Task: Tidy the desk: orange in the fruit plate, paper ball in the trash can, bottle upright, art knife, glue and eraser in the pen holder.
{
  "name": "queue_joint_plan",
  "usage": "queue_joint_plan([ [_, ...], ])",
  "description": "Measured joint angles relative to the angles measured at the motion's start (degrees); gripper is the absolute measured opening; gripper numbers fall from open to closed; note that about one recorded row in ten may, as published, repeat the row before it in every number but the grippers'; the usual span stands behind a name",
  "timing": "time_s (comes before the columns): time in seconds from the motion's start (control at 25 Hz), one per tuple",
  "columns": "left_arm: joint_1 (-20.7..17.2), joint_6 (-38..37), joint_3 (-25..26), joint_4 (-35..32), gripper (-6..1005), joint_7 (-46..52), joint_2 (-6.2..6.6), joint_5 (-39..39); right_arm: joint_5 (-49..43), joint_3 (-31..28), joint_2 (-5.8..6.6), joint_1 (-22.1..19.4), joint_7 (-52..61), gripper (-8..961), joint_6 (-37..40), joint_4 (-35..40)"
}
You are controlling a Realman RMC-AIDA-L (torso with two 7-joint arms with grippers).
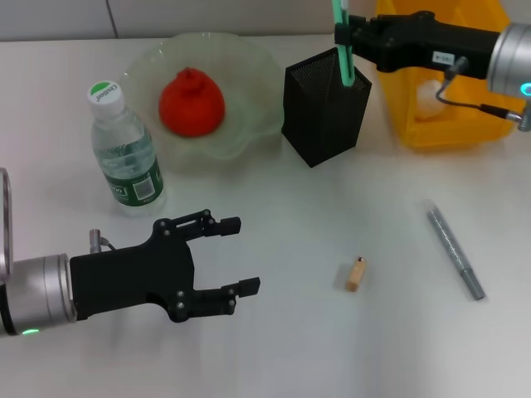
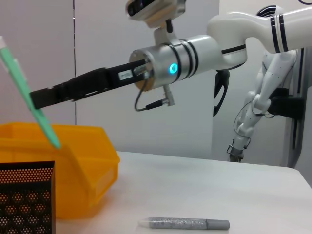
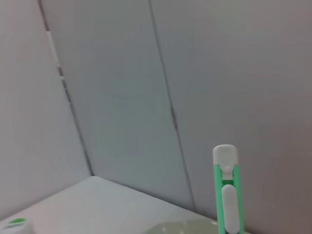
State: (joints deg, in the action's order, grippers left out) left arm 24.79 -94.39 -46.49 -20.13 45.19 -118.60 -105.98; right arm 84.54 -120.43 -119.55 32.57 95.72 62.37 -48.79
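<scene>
My right gripper (image 1: 343, 35) is shut on the green art knife (image 1: 343, 58) and holds it upright, its lower end just above the black mesh pen holder (image 1: 322, 108). The knife also shows in the left wrist view (image 2: 29, 105) and the right wrist view (image 3: 226, 195). The orange (image 1: 192, 103) lies in the pale-green fruit plate (image 1: 249, 75). The bottle (image 1: 124, 153) stands upright beside the plate. The tan eraser (image 1: 356, 274) and the grey glue stick (image 1: 455, 251) lie on the table. My left gripper (image 1: 245, 254) is open and empty, low at the front left.
The yellow trash can (image 1: 448, 108) stands right of the pen holder, under my right arm, with a pale shape inside. In the left wrist view the bin (image 2: 78, 165), the holder (image 2: 24, 195) and the glue stick (image 2: 185, 224) show.
</scene>
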Motion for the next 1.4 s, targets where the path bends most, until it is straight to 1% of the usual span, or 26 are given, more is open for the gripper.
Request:
queue_joint_plan([
  [0.04,0.0,0.0,0.0,0.0,798,0.0,0.00,0.0,0.0,0.0,0.00,0.0,0.0,165,0.0,0.0],
  [0.16,-0.3,0.0,0.0,0.0,798,0.0,-0.04,0.2,-0.1,0.1,-0.05,1.3,-0.2,164,-3.1,1.9],
  [0.2,-0.3,0.0,0.0,0.0,798,0.0,-0.06,0.2,-0.1,0.6,-0.05,2.1,-0.2,164,-5.2,3.2],
  [0.24,-0.4,0.0,0.0,0.0,798,0.0,-0.08,0.2,-0.1,0.6,-0.05,2.1,-0.2,164,-5.2,3.2],
  [0.36,-0.4,-0.1,0.0,0.1,798,0.0,-0.08,0.4,-0.1,2.6,-0.03,2.8,-0.3,164,-9.2,4.4],
  [0.4,-0.5,-0.2,0.0,0.4,798,0.0,-0.08,0.7,-0.1,4.6,-0.03,3.0,-0.3,164,-11.4,4.6],
  [0.6,-0.4,-0.3,0.0,0.7,798,0.0,-0.06,0.7,0.0,7.4,0.01,3.1,-0.3,164,-13.8,5.0],
  [0.8,-0.3,-0.4,0.0,0.8,798,0.0,-0.05,0.9,0.2,7.1,0.04,2.8,-0.3,164,-13.0,4.8],
  [1.0,-0.2,-0.4,0.0,0.7,798,0.0,-0.05,0.9,0.3,6.9,0.07,2.5,-0.3,194,-12.5,4.6],
  [1.2,-0.1,-0.4,0.0,0.7,798,0.0,-0.05,1.3,1.0,6.8,0.10,2.4,-0.1,429,-12.5,4.3],
  [1.36,-0.2,-0.5,0.0,0.7,798,0.0,0.02,1.4,3.5,6.8,0.10,1.9,0.0,653,-11.8,3.7],
  [1.4,-0.2,-0.6,0.0,0.7,798,0.0,0.03,1.4,4.7,6.8,0.10,1.4,0.0,660,-11.1,3.4],
])
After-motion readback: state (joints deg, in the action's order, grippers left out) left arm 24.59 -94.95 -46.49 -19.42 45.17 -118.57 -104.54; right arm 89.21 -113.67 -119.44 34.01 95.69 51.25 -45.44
